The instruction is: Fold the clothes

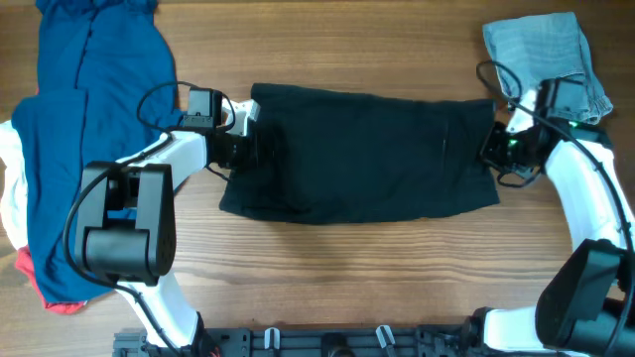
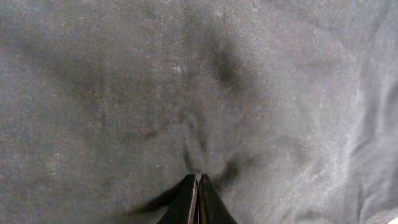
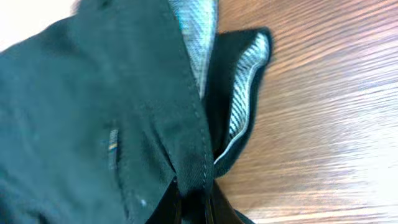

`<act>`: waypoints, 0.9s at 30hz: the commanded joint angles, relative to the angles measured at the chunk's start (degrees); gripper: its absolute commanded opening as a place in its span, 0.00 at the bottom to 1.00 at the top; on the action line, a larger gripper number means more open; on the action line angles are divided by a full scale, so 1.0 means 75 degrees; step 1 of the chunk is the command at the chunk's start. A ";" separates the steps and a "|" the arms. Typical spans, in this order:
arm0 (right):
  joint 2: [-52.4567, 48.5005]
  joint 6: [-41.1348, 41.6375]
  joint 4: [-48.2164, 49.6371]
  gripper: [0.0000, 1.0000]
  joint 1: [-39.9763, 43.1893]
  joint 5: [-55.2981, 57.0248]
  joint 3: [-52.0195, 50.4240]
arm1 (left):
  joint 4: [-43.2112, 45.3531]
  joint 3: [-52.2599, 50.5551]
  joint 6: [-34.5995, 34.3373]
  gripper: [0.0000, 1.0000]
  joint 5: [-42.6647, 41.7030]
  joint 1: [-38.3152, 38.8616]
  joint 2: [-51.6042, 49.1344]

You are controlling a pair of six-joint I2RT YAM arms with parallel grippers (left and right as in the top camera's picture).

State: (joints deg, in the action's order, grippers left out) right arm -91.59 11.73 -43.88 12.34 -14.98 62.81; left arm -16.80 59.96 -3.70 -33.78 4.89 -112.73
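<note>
Pinching the left edge of the black trousers (image 1: 362,154), my left hand (image 1: 241,142) has its fingers pressed together, and in the left wrist view the dark cloth puckers into small creases that run down to the meeting tips (image 2: 199,186). My right hand (image 1: 493,147) is at the opposite, right edge of the same trousers, its fingers pressed onto a stitched seam that runs straight down between them (image 3: 193,198). Just beside that seam in the right wrist view, an open hem (image 3: 245,93) shows the paler grey twill of the inside. The trousers lie in the middle of the wooden table (image 1: 347,283), their right end held up off it, as a broad, roughly rectangular dark shape stretched from one hand to the other, its lower edge slightly uneven. Well off to my left, a large blue garment (image 1: 84,129) sprawls along the table edge, partly covering something white (image 1: 10,203), with a bit of red cloth (image 1: 45,293) poking out at its near end. At the far right corner, apart from the trousers and just behind my right arm, rests a folded grey garment (image 1: 541,50).
</note>
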 commanded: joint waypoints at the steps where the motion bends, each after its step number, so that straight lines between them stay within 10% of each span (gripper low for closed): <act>1: 0.0201 -0.0157 -0.0102 0.04 -0.0833 -0.0423 0.0399 | -0.0128 -0.0251 0.0006 0.04 0.1087 0.0015 -0.0571; 24: -0.1218 0.3433 0.3756 0.04 -0.5811 -0.0236 0.1341 | -0.0105 -0.0251 0.0003 0.04 0.1084 0.0015 -0.0571; 27: -0.1469 0.3448 0.4179 0.04 -0.5948 -0.0236 0.1341 | -0.0396 -0.0140 -0.0020 0.19 0.1087 0.0000 -0.0548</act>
State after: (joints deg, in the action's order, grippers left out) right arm -101.47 35.81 -14.50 -31.31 -16.64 71.42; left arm -16.88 60.01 -3.75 -34.09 4.91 -112.73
